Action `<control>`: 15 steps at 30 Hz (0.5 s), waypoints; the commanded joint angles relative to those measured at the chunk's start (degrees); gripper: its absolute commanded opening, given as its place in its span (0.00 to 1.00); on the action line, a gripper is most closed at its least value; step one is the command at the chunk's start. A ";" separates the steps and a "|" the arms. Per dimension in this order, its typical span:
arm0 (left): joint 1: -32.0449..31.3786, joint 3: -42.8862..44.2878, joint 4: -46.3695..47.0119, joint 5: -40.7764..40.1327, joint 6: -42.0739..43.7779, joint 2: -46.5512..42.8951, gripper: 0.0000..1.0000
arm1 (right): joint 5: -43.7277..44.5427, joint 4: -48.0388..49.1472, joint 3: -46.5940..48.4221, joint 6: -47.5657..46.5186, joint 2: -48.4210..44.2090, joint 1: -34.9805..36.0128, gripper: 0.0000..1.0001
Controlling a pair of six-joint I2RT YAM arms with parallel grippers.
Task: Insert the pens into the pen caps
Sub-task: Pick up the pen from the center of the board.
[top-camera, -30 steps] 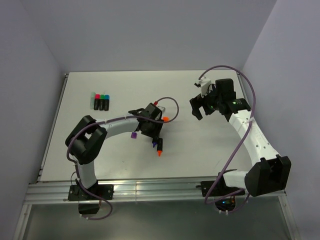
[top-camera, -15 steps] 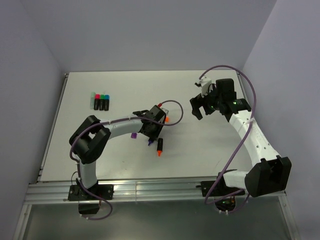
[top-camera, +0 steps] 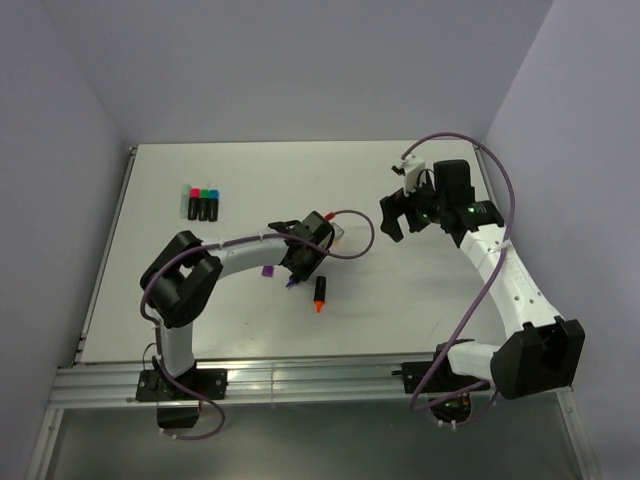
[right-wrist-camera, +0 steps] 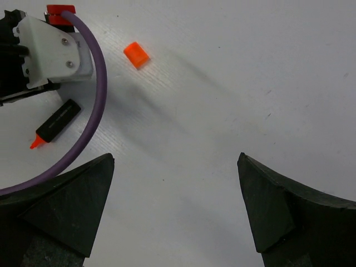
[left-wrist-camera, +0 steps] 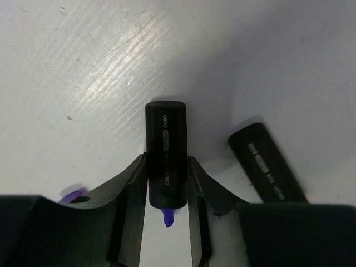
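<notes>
Three capped pens (top-camera: pixel 203 203) parked at 10 o'clock on the surface (top-camera: pixel 390 300), two more to go. At centre, left gripper (left-wrist-camera: pixel 167 167) with jaws closed snugly on the purple pen (left-wrist-camera: pixel 166 125), coloured tip pointing back between the fingers. Now nearer the purple cap (top-camera: pixel 267 270) than a second ago, pen drawn toward 9 o'clock and away from the orange pen (top-camera: pixel 320 294); by the look of it, lining up for capping, not yet done. At 2 o'clock, right gripper (right-wrist-camera: pixel 175 158) hovering with jaws spread wide, holding nothing, hardly shifted in that second. Beneath it, orange cap (right-wrist-camera: pixel 136 55) lying loose, well apart from its pen. Purple pen lifted or dragging on the surface: impossible to tell. In the left wrist view, purple cap only a blur behind one finger, orange pen's tip cut off by the other. From overhead, orange cap only faintly visible near wrist and cable (right-wrist-camera: pixel 101 67).
</notes>
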 commanded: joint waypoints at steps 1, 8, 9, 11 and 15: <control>-0.15 1.44 -1.95 -3.10 10.72 -4.74 0.00 | -0.60 2.59 -0.11 1.40 -3.68 -0.38 1.00; -5.06 -8.36 8.94 -2.40 42.30 -24.92 0.00 | -3.75 1.19 1.30 1.57 -4.73 -0.38 0.99; -7.25 -10.57 11.30 -1.96 46.99 -27.40 0.00 | -6.20 0.14 1.65 1.75 -4.65 -0.38 0.98; -9.46 -18.28 14.47 0.14 62.75 -35.46 0.00 | -10.06 -0.92 2.27 2.27 -5.25 -0.38 0.97; -11.14 -35.17 25.18 8.93 93.65 -49.82 0.00 | -15.98 -2.76 2.26 3.77 -7.46 1.28 0.96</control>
